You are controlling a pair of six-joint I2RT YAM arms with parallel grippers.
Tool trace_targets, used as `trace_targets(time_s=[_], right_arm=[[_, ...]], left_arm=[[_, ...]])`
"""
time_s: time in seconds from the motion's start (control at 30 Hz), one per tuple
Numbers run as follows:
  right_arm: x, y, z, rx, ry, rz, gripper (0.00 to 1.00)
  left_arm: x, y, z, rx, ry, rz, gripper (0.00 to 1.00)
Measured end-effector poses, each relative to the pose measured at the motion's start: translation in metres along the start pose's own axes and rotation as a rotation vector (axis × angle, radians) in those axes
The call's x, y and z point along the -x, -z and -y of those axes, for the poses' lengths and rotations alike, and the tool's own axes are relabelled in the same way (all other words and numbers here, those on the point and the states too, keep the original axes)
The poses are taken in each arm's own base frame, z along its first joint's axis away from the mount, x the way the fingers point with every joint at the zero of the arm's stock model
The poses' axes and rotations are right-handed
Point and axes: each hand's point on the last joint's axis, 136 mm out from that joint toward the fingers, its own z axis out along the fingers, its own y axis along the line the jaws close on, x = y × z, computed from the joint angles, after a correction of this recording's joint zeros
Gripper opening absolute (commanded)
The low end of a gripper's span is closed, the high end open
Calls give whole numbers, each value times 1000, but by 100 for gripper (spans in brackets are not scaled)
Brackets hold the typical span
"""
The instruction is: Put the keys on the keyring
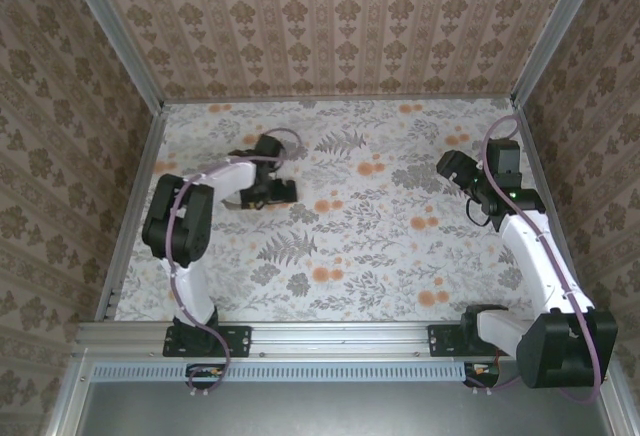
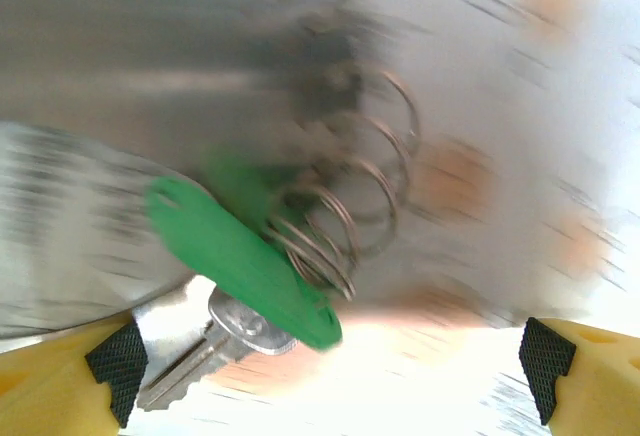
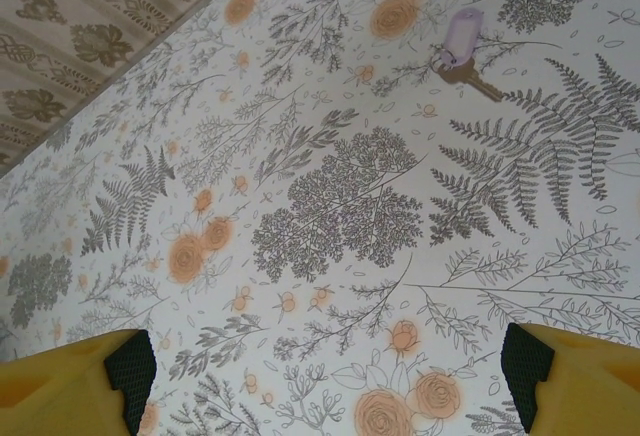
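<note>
Left gripper (image 2: 330, 381): jaws wide apart with nothing clamped, low over the floral table cover (image 1: 380, 256), towards the left rear of the table in the overhead view. Just ahead of its fingertips (image 2: 55, 391) lies the keyring (image 2: 350, 221). A green-headed key (image 2: 240, 256) lies against it. A silvery key (image 2: 215, 341) sits under the green head, its blade just beside the pad at the lower left of the wrist view; contact cannot be told. Right gripper (image 3: 320, 381): jaws apart, gripping nothing, above the cover. A lilac-headed key (image 3: 462, 48) lies well apart from it. Patterned walls (image 1: 350, 26) enclose the table on three sides.
</note>
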Motion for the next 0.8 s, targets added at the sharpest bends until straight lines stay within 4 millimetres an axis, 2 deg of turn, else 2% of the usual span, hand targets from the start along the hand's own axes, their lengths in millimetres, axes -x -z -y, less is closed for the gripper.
trace_targets(time_s=[0.1,0.17,0.2,0.27,0.4,0.5,0.67,0.73,0.8], right_arm=[[-2,0,0,3,0,-11,92],[-4,1,0,1,-1,-16,92],[-4,1,0,4,0,-16,92],[-3,3,-1,8,0,-13,92],[-4,3,-3,22,0,-20,91],[-6,3,-6,36,1,-29,88],[-15,4,-21,110,19,-74,78],[-26,3,-34,149,73,-115,74],[-43,-3,-56,189,162,-182,69]], left_arm=[[-28,6,41,-42,-103,-20,100],[-48,13,53,-65,-142,-55,100],[-54,18,53,-70,-147,-66,100],[-50,32,47,-78,-133,-55,100],[-13,68,29,-138,-66,43,97],[12,79,24,-190,-60,108,94],[4,74,28,-205,-46,69,89],[-4,69,24,-197,2,40,89],[-16,65,14,-183,62,13,89]])
